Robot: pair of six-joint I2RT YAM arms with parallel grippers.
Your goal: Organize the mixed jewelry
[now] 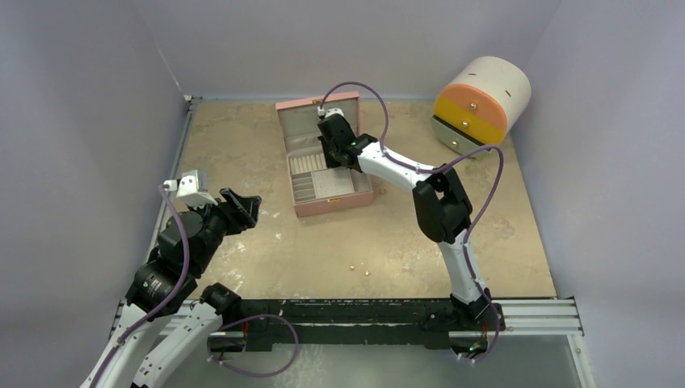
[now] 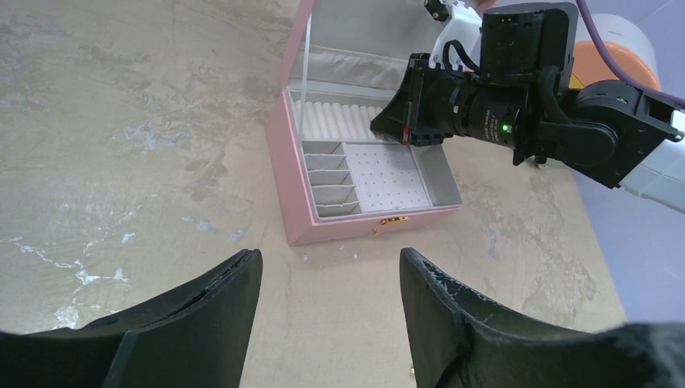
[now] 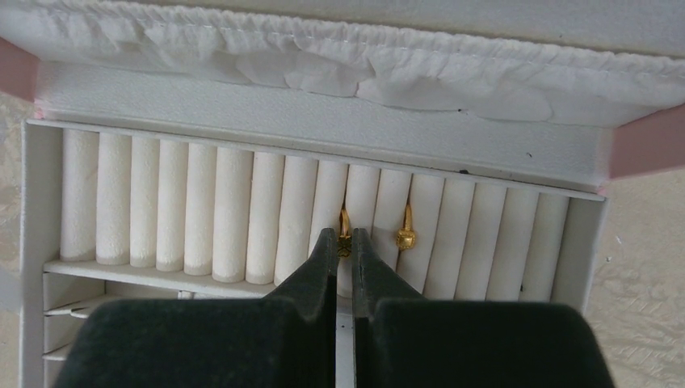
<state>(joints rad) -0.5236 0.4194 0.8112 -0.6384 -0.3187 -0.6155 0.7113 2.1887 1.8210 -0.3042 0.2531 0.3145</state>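
The pink quilted box stands open at the table's back centre. My right gripper reaches into its row of white ring rolls and is shut on a small gold ring seated in a slot between two rolls. A second gold ring sits two slots to the right. Two tiny gold pieces lie on the table in front of the box, and another lies to its right. My left gripper is open and empty, above bare table to the box's left.
A drum-shaped organizer with orange and yellow drawers stands at the back right. The box's lid stands upright behind the tray. The box's small compartments and dotted stud pad show in the left wrist view.
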